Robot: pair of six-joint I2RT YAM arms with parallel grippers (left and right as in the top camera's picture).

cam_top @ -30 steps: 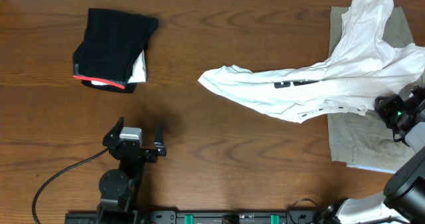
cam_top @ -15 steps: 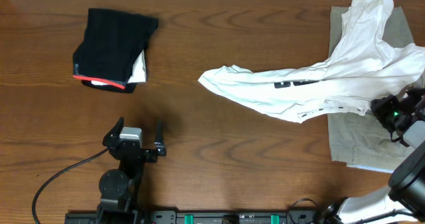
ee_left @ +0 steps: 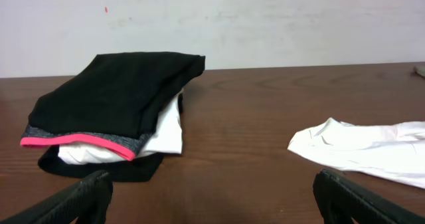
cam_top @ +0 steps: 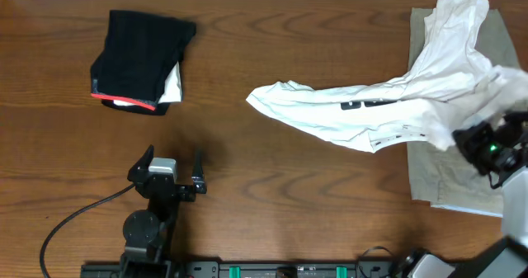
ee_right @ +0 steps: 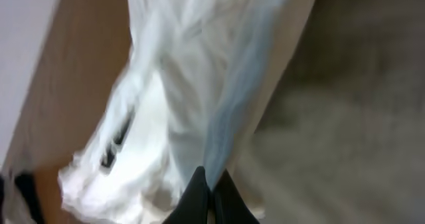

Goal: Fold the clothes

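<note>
Right claw pinches an edge of the white T-shirt, which sprawls unfolded to its left across counter and grey garment; left claw spread, idle, black garment folded ahead of it, so most folding looks undone.

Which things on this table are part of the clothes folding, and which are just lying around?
Part of the job:
- white T-shirt, pinched by the right claw
- grey-beige garment, partly under it
- black red-edged garment, already folded

Just lying about:
- black cable on the left arm
- left claw, open, holding nothing
</note>
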